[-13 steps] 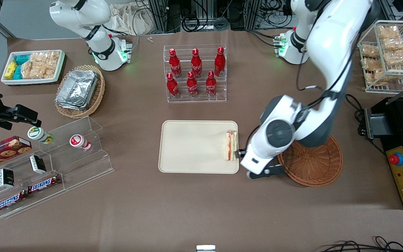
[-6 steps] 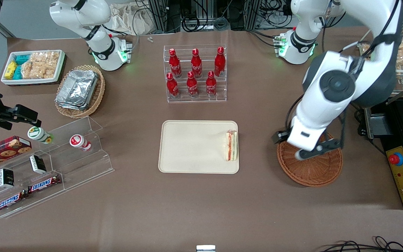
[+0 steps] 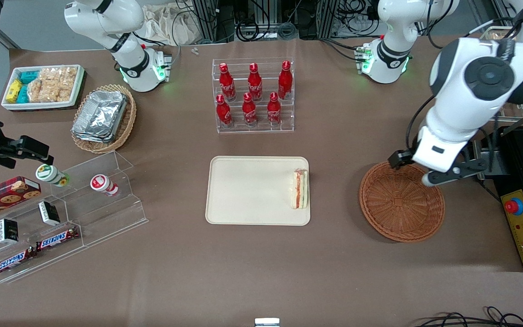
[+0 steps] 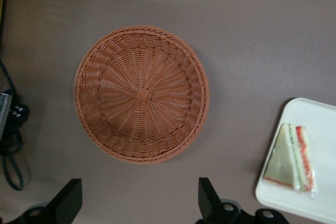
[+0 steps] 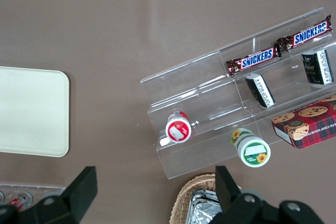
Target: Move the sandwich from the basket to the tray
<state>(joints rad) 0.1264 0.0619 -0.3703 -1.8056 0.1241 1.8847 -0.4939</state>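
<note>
- With the sandwich (image 3: 300, 189) lying at the tray (image 3: 248, 190) edge nearest the basket (image 3: 401, 202), task apparently done.
- Basket empty.
- Gripper (image 3: 413, 169) raised over the basket rim, fingers spread, holding nothing.
- Nothing left except perhaps parking.

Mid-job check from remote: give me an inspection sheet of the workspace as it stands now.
Surface: brown table, no spills seen.
Job's things: sandwich lies on the tray, at its edge nearest the basket; nothing in the basket.
Clutter: red bottles in rack; foil containers; Snickers bars; cookie box.
Grippers: gripper open, holding nothing, above the table beside the basket.
Cables: black cable near the basket; cable bundles at the table edge farthest from the front camera.
Surroundings: control box with red button.
</note>
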